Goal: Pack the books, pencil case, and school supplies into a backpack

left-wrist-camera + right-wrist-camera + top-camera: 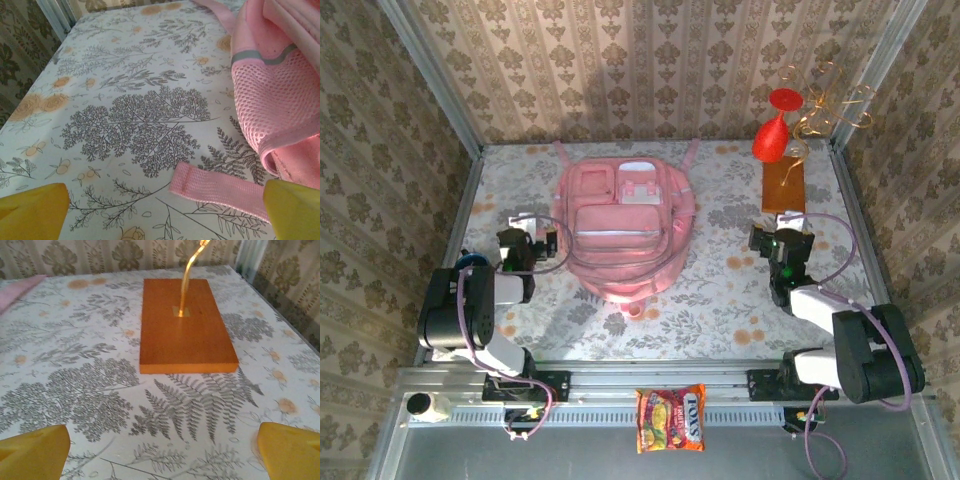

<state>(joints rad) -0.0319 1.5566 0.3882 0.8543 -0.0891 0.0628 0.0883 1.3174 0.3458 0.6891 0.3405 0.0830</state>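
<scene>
Soft, even light falls from above, leaving only faint shadows near the backpack (625,225) on the table (720,290). The overhead view is slightly hazy. In both wrist views the near yellow fingertips (32,212) blur out of focus.

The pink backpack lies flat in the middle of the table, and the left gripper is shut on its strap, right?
No. The backpack does lie flat in the middle of the table, but the left gripper is open, not shut on the strap. The left wrist view shows its fingers spread and the strap lying loose.
</scene>
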